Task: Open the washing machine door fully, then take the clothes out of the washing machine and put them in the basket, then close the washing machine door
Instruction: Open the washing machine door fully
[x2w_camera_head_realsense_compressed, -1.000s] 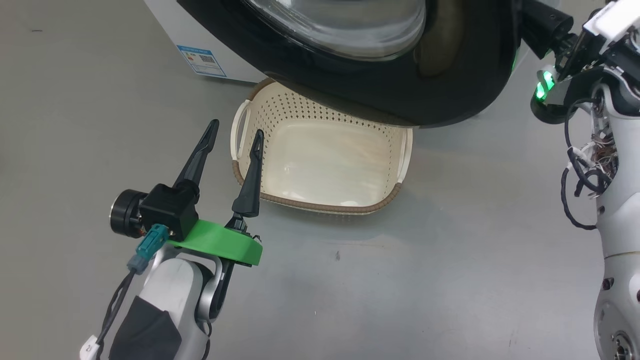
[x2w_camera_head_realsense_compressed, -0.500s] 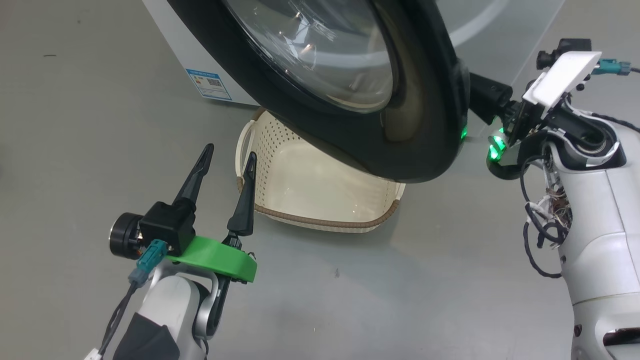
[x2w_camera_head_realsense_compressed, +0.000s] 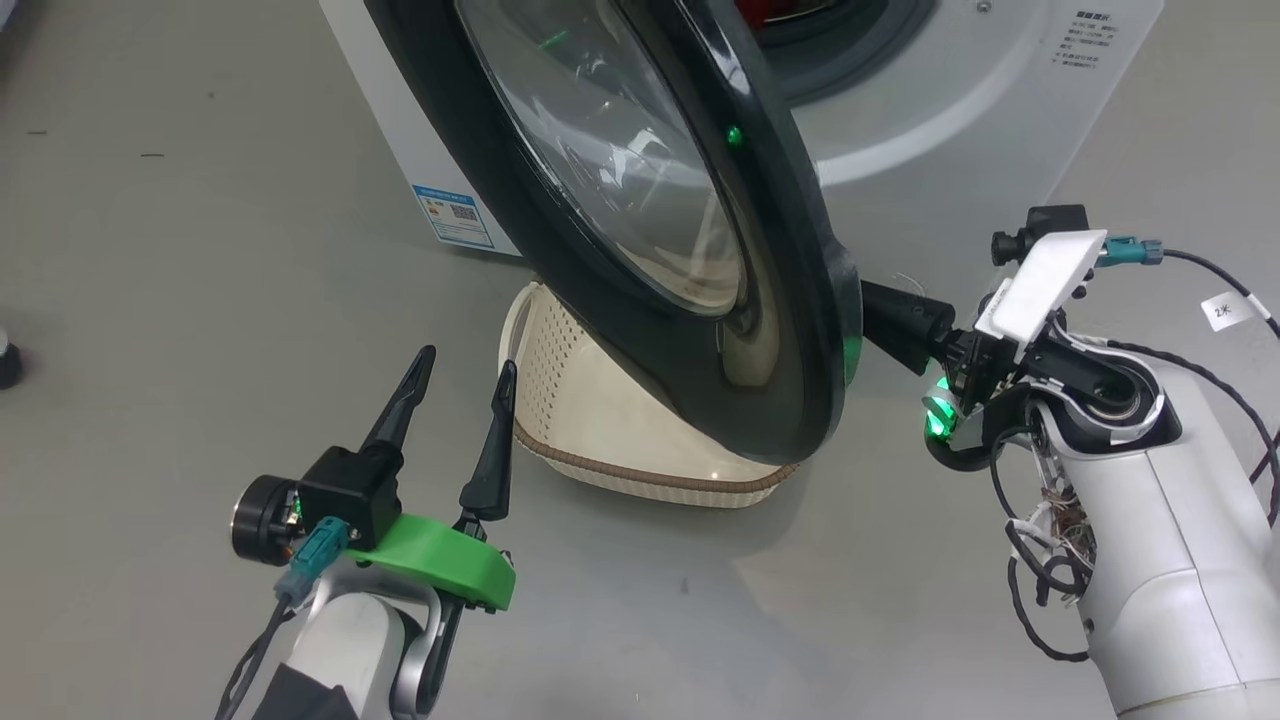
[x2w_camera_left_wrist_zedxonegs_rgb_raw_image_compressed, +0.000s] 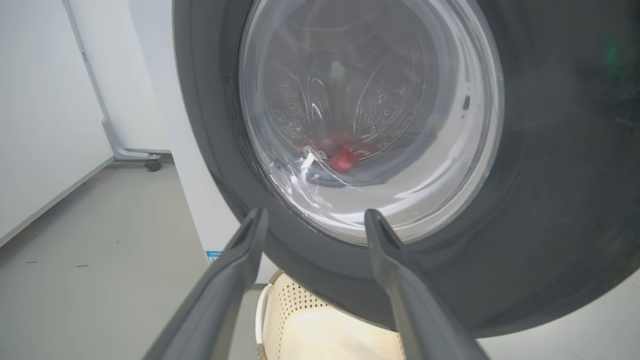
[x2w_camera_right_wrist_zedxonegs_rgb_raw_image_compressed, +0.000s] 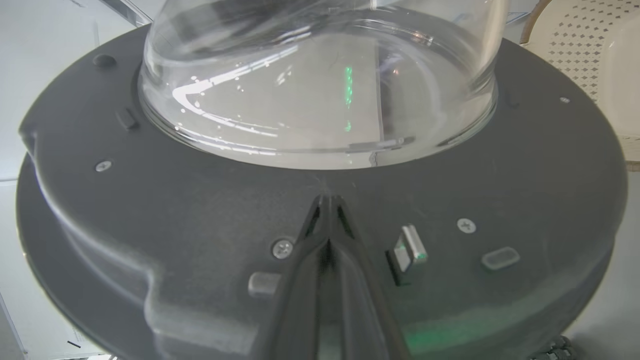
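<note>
Door (x2w_camera_head_realsense_compressed: 785, 385) swung wider, left wrist view catches red clothes (x2w_camera_left_wrist_zedxonegs_rgb_raw_image_compressed: 345, 159)

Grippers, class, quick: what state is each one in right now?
Left gripper: open, empty.
Right gripper: shut, holding nothing, tips at the door on its inner face.

The grey floor (x2w_camera_head_realsense_compressed: 150, 250) carries the washing machine (x2w_camera_head_realsense_compressed: 950, 130) and, just before it, the basket (x2w_camera_head_realsense_compressed: 560, 360).

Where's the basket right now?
In the head view the basket sits on the floor in front of the washing machine, partly under the open door, just right of the left gripper.
</note>
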